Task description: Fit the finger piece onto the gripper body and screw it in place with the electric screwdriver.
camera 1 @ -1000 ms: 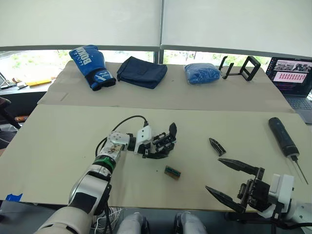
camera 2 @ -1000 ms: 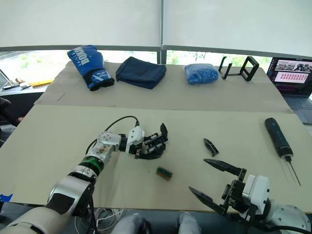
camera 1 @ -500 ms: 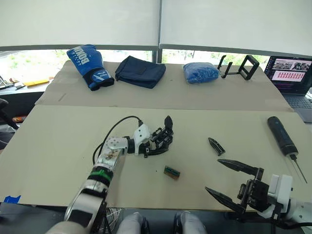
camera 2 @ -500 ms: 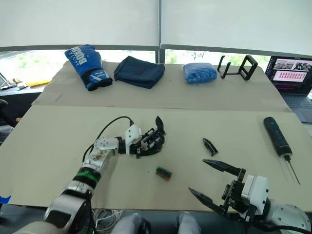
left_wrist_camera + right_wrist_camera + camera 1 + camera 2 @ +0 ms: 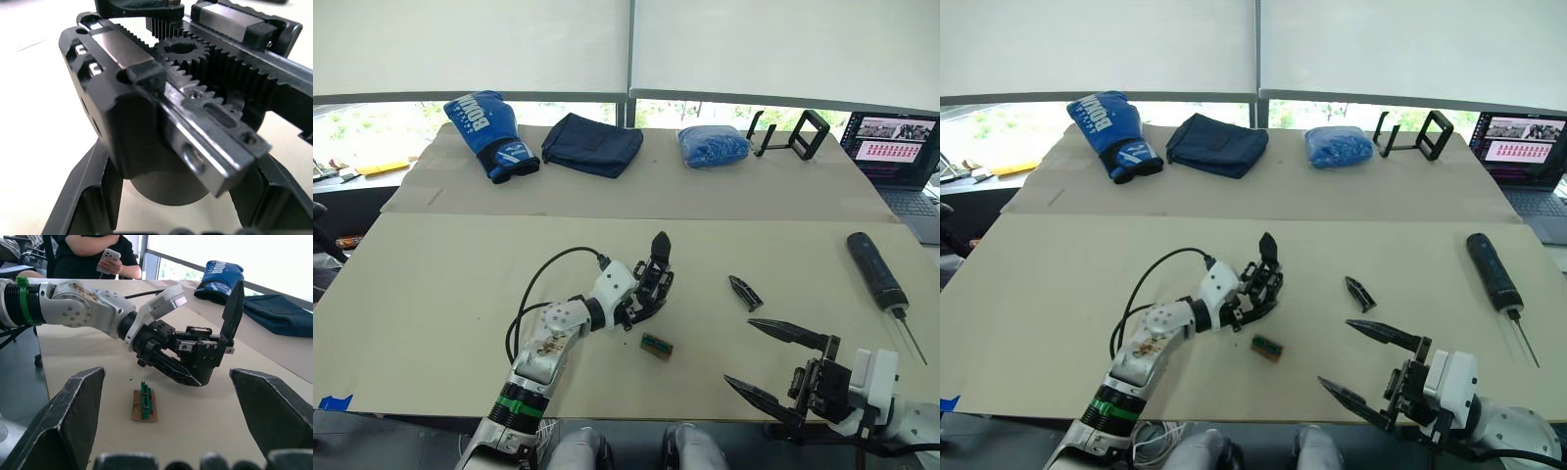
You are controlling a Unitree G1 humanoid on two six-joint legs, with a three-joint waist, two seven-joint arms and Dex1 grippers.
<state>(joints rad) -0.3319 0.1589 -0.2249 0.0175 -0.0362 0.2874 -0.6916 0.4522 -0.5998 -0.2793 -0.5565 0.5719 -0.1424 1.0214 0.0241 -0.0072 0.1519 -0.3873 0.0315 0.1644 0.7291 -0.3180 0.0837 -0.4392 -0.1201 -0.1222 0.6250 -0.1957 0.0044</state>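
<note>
My left gripper (image 5: 639, 307) is shut on the gripper body (image 5: 652, 282), clasping its round base above the middle of the table, with the body's pointed finger sticking up. In the left wrist view the body's (image 5: 186, 112) toothed racks and gear sit close between my fingers (image 5: 85, 200). The finger piece (image 5: 745, 293) lies flat on the table to the right of it. Far right lies the electric screwdriver (image 5: 879, 274), bit toward me. My right gripper (image 5: 739, 351) hangs open and holds nothing near the table's front edge, in front of the finger piece.
A small green-and-brown block (image 5: 657, 346) lies just in front of the gripper body. On the far table are a blue boxing glove (image 5: 491, 132), dark cloth (image 5: 592, 144), blue bag (image 5: 715, 146), black stands (image 5: 798, 134) and a laptop (image 5: 901, 147). A seated person (image 5: 93, 254) holds a phone.
My left arm has swung in and carried the gripper body slightly right, turning it so its pointed finger stands more upright. The right gripper has stayed put.
</note>
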